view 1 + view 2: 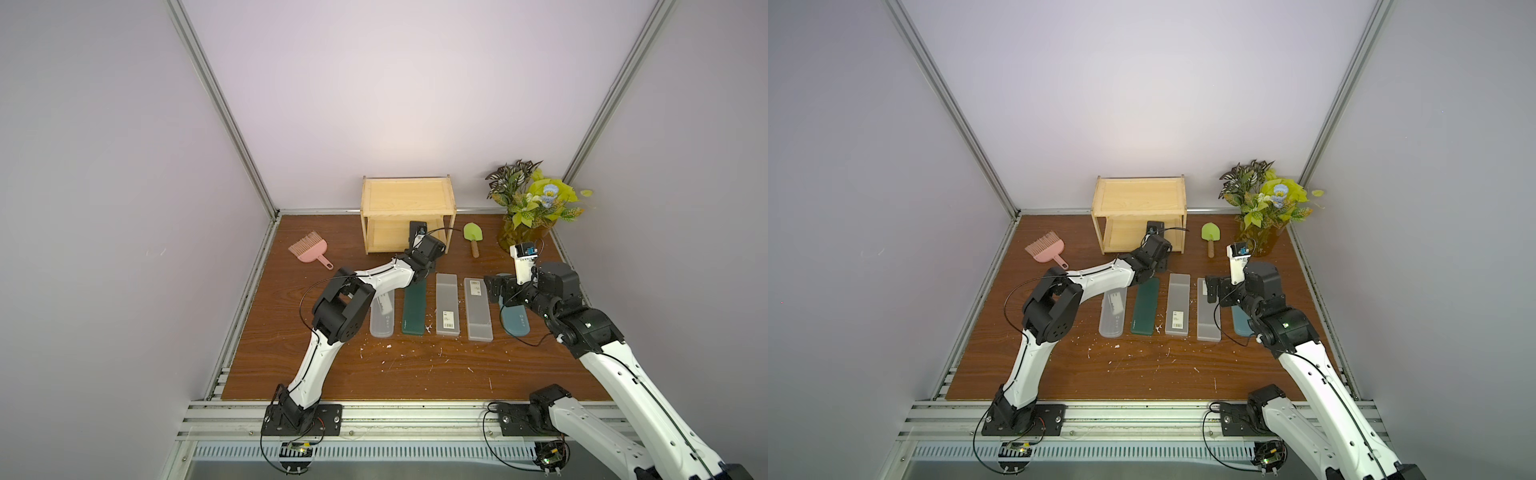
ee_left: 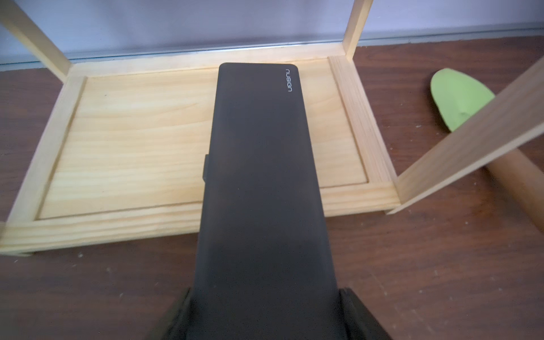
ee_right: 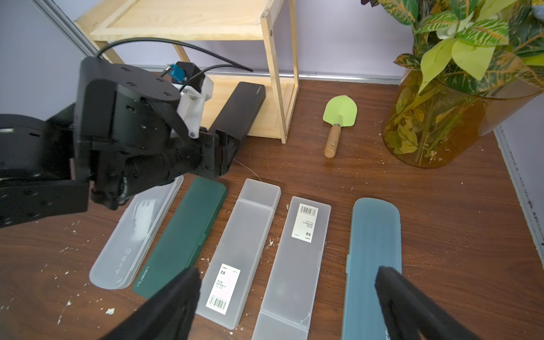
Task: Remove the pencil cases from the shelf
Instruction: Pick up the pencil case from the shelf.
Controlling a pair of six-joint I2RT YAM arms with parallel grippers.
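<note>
Bright even light, warm glow on back wall (image 1: 399, 137), soft shadows, wide-angle edge distortion

Left arm (image 1: 320, 357): rises from its base at the near left edge, folds at a raised elbow, then stretches low toward the far middle of the scene.
Left wrist (image 1: 430, 249): tipped forward and down, at the far end of the reach.
Left gripper (image 2: 266, 312): clamped on the near end of the black pencil case (image 2: 259, 176), one finger on each long side.
Right arm (image 1: 623, 374): climbs from its base at the near right edge and leans far and left, with the elbow held high.
Right wrist (image 1: 552, 282): turned toward the left, with its white camera mount standing up.
Right gripper (image 3: 288, 275): jaws spread wide and empty, hanging above the table.
</note>
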